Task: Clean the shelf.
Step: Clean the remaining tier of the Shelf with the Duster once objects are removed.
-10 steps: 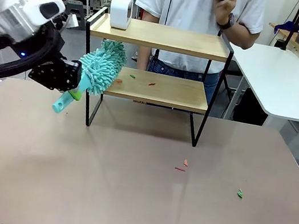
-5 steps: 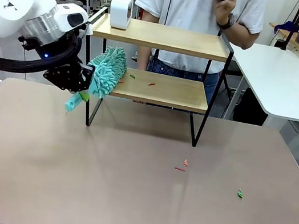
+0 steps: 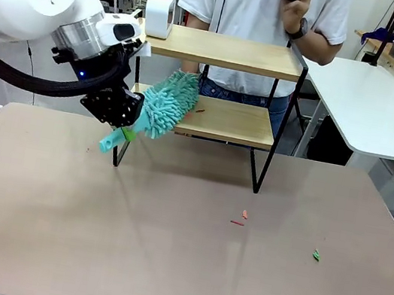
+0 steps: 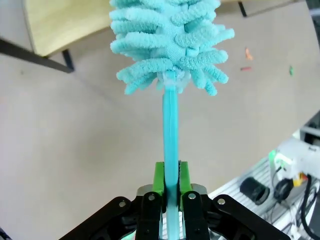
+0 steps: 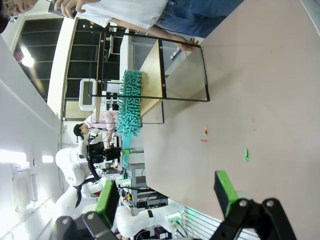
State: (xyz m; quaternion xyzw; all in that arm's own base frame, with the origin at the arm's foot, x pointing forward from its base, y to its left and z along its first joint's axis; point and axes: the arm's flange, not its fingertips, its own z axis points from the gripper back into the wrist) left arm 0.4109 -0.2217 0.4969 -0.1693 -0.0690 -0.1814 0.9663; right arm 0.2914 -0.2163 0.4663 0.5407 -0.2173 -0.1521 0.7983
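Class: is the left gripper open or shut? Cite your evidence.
Shut. On the left gripper, the green pads clamp the teal handle of the duster.

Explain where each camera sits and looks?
Front view: fixed between the arms, facing across the table at the shelf and person; the left end effector holds a teal duster.
Left wrist view: on that wrist, looking along the duster's handle; green pads clamp it.
Right wrist view: on that wrist, rolled sideways, facing the shelf; right end effector open below.
All three share the duster and shelf.

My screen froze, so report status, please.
Left gripper shut on teal duster, head at lower board of shelf. Right gripper open, empty. Red scrap beside duster head.
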